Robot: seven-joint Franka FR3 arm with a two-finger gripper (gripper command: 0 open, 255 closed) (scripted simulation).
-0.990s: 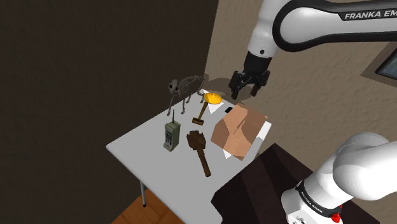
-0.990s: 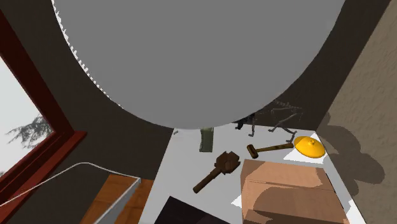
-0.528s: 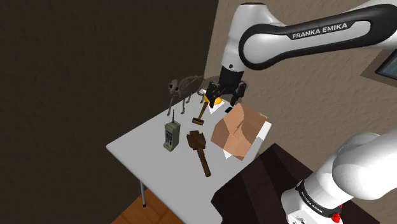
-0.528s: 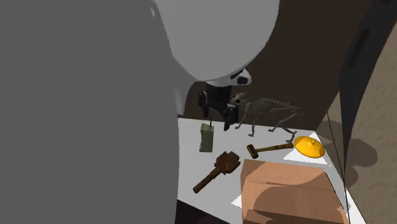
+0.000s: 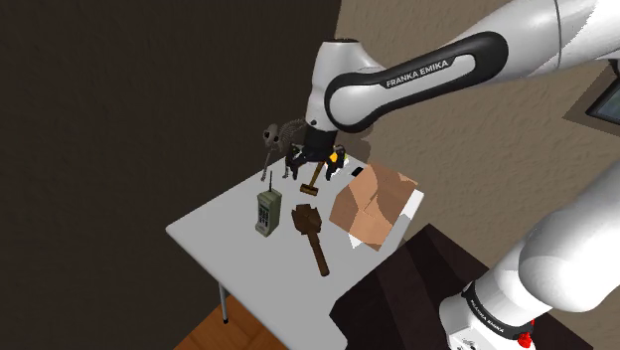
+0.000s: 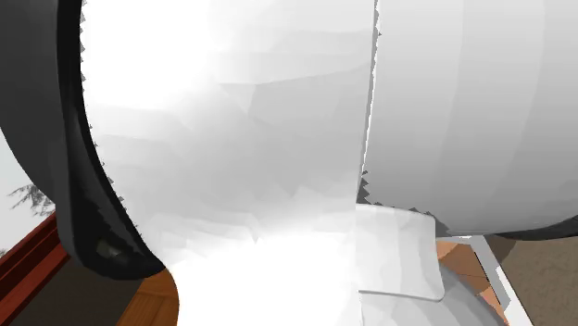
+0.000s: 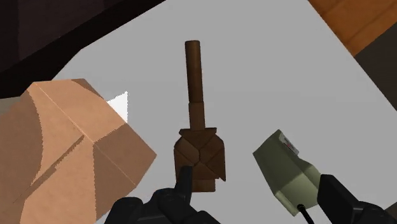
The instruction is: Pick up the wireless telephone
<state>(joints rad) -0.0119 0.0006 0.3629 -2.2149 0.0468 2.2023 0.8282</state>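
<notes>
The wireless telephone (image 5: 266, 212) is a small olive-green handset with a thin black antenna. It stands upright on the grey table (image 5: 214, 234), toward the shoulder view's left. My black gripper (image 5: 311, 165) hangs above the table's far part, beside the skeleton figure, well apart from the phone. In the wrist view the phone (image 7: 286, 173) is below and between the open fingers (image 7: 185, 181), nearer the one away from the cardboard box and touching neither. Nothing is held in the gripper (image 7: 258, 179).
A brown wooden club (image 5: 312, 235) lies beside the phone, and a cardboard box (image 5: 372, 204) stands beyond it. A small mallet (image 5: 312, 180), a yellow object (image 5: 338, 155) and an animal skeleton (image 5: 281, 137) sit at the back. The arm's white shell (image 6: 278, 139) looms before the second exterior camera.
The arm has swung toward the shoulder view's left, carrying the gripper from near the wall past the box to above the mallet. It now blocks the second exterior view.
</notes>
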